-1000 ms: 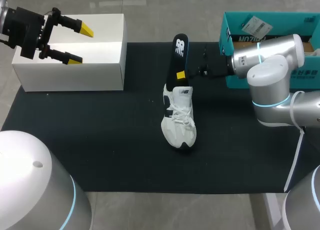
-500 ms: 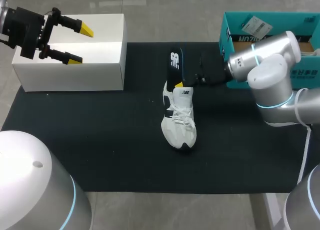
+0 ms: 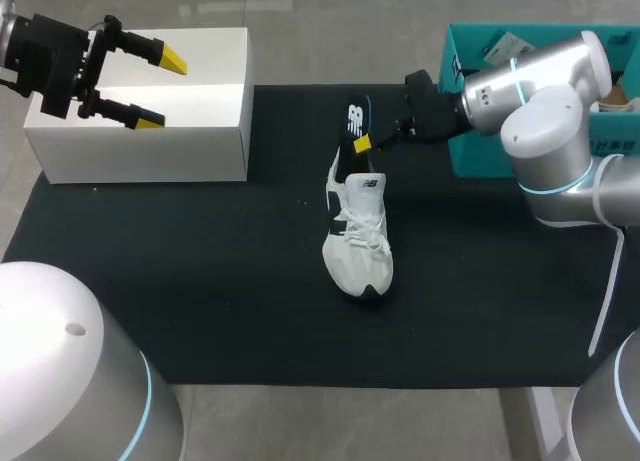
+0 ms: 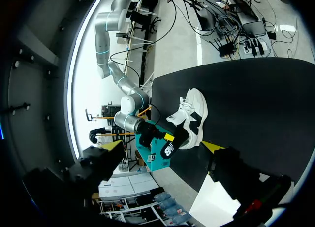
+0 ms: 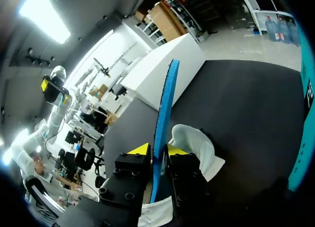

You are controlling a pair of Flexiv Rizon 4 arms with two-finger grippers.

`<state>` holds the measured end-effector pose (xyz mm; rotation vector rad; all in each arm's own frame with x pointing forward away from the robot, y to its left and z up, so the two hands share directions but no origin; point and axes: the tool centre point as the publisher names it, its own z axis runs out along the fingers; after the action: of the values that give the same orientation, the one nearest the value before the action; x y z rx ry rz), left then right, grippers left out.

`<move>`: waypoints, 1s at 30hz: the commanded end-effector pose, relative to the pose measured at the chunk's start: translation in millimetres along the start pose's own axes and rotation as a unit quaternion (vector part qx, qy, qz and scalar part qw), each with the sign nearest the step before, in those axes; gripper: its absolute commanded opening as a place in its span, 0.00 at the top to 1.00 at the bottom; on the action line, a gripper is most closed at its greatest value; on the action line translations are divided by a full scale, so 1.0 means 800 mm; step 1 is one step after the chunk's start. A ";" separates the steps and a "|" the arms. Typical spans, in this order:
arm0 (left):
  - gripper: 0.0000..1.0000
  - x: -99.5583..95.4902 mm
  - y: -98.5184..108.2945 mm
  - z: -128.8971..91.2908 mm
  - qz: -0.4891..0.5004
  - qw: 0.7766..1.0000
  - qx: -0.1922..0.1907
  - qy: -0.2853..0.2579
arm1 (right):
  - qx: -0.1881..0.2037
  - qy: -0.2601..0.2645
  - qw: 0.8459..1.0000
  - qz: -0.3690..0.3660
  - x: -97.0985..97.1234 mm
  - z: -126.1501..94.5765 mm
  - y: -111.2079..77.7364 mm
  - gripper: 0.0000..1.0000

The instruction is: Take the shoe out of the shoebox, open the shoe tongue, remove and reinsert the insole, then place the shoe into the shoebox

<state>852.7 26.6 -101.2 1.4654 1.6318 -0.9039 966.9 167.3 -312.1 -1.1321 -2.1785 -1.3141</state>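
Checking progress first: the white lace-up sneaker with black trim (image 3: 357, 236) lies out of the teal cardboard shoebox (image 3: 470, 161), sole down on the black mat-covered surface (image 3: 200, 281), toe towards the robot and heel towards the far edge, so the take-out step reads as done. The tongue's state is too small to judge. The long black insole with a blue underside (image 3: 355, 131) stands nearly upright over the heel opening, most of its length clear of the sneaker; its lower end sits at or just inside the collar, which I cannot resolve. Judgement: the run is in the insole stage, removal or reinsertion not distinguishable. Seating the insole flat and returning the sneaker to the shoebox remain to be done. Right arm: it comes in from the right, crosses in front of the shoebox, forearm roughly level, wrist aimed at the heel. The right claw (image 3: 365, 146) pinches the insole edge-on, one yellow-tipped finger on each face, as the right wrist view confirms. Left arm: parked well apart at the far left, over the plain white rectangular box (image 3: 150, 131). The left claw (image 3: 163, 91) is spread wide and holds nothing.
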 end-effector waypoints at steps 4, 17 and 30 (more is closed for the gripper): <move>0.00 -0.001 0.002 0.000 0.000 1.000 0.001 0.002 | 0.032 0.008 0.999 0.023 -0.015 0.011 0.002 1.00; 0.00 -0.001 0.002 0.000 0.000 1.000 0.001 0.002 | 0.093 0.025 0.991 0.090 0.010 0.029 -0.068 1.00; 0.00 -0.001 0.002 0.000 0.000 1.000 0.001 0.002 | 0.087 0.001 0.994 0.060 0.006 0.010 -0.026 0.38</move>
<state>852.7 26.5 -101.2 1.4655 1.6318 -0.9040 940.8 172.3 -334.1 -1.1777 -2.1258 -1.0813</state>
